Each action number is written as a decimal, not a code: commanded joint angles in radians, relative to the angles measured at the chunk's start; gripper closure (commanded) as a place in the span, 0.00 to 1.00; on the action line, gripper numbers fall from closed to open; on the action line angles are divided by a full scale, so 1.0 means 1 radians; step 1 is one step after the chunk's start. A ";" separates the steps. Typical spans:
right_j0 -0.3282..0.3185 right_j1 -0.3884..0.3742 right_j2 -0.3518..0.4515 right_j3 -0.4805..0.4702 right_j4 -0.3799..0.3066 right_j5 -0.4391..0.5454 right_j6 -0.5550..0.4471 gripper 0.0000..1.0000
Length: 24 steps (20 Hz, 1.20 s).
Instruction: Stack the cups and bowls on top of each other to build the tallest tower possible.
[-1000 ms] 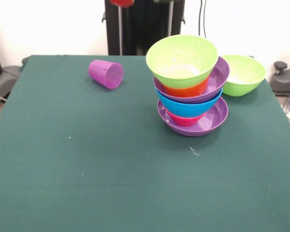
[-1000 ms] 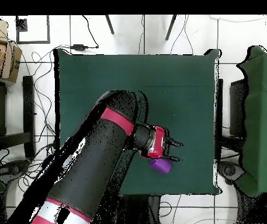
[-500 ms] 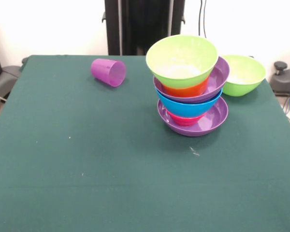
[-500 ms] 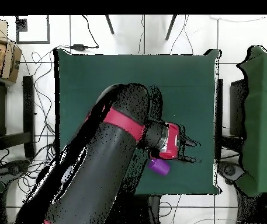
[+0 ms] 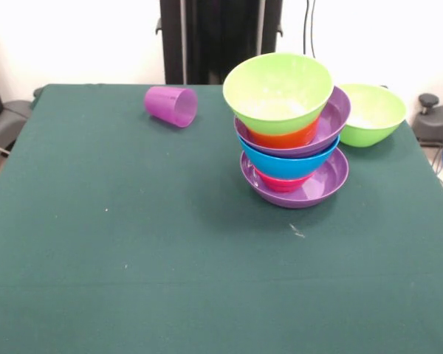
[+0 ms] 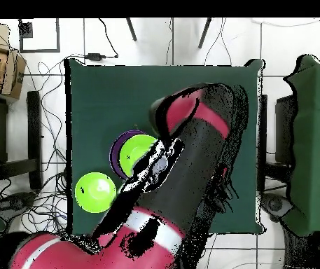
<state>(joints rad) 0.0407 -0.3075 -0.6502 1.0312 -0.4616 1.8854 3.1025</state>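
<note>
Tower [image 5: 289,133] of six nested bowls on the green counter [image 5: 170,258], standing right of middle and toward the far edge in the front view. From the bottom up: wide purple bowl [image 5: 332,177] as base, small red-pink bowl [image 5: 280,182], blue bowl [image 5: 288,164], second purple bowl [image 5: 334,116], orange bowl [image 5: 280,138], lime green bowl [image 5: 277,88] on top. Upper bowls sitting a little off-centre, the second purple one jutting out to the right, the green top tipped slightly toward the camera.

Second lime green bowl [image 5: 373,110] upright on the counter by the far right corner in that view, just beside the tower and partly behind it; whether touching, unclear. Seen from overhead as a bright green disc [image 6: 96,191] near the counter's left edge, with the tower's green top [image 6: 136,153] close by.

Purple cup [image 5: 172,105] lying on its side near the far edge, left of the tower and well apart from it, open mouth turned toward the near right. Hidden in the overhead view.

Red and black arm [image 6: 183,175] covering much of the counter's right half from overhead. Pincer made out in the overhead view only; spread, not pressed together.
</note>
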 commanded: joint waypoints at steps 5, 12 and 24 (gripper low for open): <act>-0.110 0.107 0.161 -0.136 -0.022 0.187 -0.270 0.00; -0.138 0.150 0.168 -0.186 -0.029 0.206 -0.269 0.00; -0.156 0.267 0.193 -0.254 0.050 0.211 -0.134 0.00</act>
<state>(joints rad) -0.1073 -0.1237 -0.6173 0.8415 -0.4597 2.0303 3.1024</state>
